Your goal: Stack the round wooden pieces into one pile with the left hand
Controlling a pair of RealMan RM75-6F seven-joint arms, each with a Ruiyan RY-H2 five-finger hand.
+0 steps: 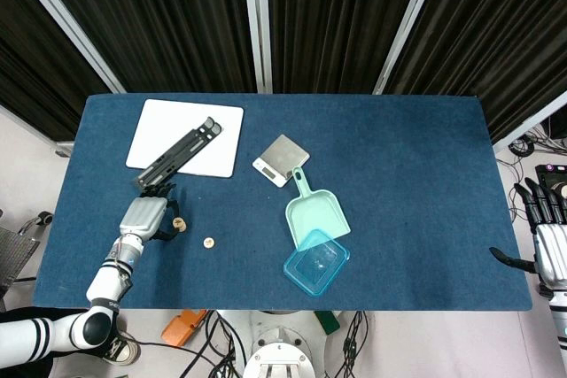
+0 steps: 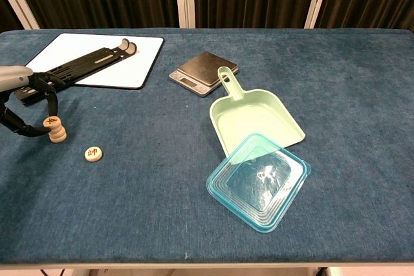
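While the left hand [image 2: 26,105] grasps the top piece [image 2: 52,121] of the small pile [image 2: 57,132], one loose wooden piece [image 2: 94,154] lies just beside its fingers.

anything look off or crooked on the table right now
Slightly. The small stack of round wooden pieces at the left hand looks uneven, its top piece offset. One loose piece lies apart on the cloth.

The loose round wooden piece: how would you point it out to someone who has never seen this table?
Start at the white board in the far left corner of the blue table and come toward the near edge. Past the left robot hand and its small pile, the loose round wooden piece lies flat and alone, red mark up.
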